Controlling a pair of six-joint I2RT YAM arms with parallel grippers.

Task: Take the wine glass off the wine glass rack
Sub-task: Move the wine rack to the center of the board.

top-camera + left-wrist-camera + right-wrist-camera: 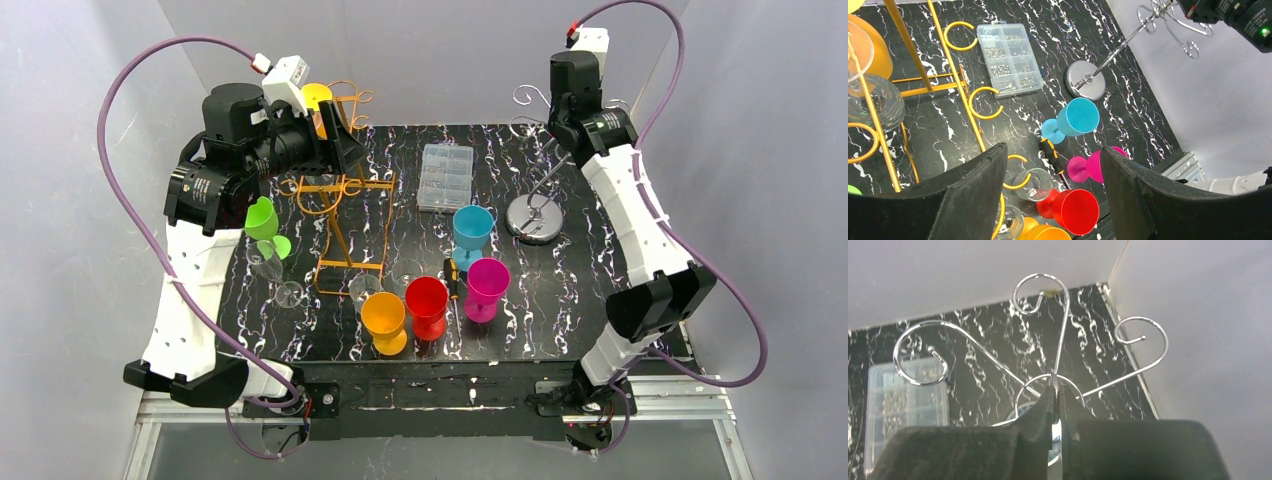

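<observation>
Black left jaws fill the foreground of the wrist view, wide apart and holding nothing. The wine glass is not yet taken. A yellow wine glass [316, 97] hangs at the top of the gold rack [337, 187], just beside those jaws, and a clear glass [878, 102] hangs lower among the gold rods.

To do this well, I would bring the jaws around the stem, close gently, then slide the foot out along its hook towards the open end rather than pull straight down. The thin gold rods crowd the approach and could snag a finger.

The right jaws are closed on the hub of the silver rack [1063, 330], which carries no glasses.

On the desk [580, 300] stand blue [472, 232], magenta [487, 285], red [427, 303], orange [384, 318] and green [263, 222] glasses, near a screw organiser [446, 177] and a screwdriver [1053, 155].
</observation>
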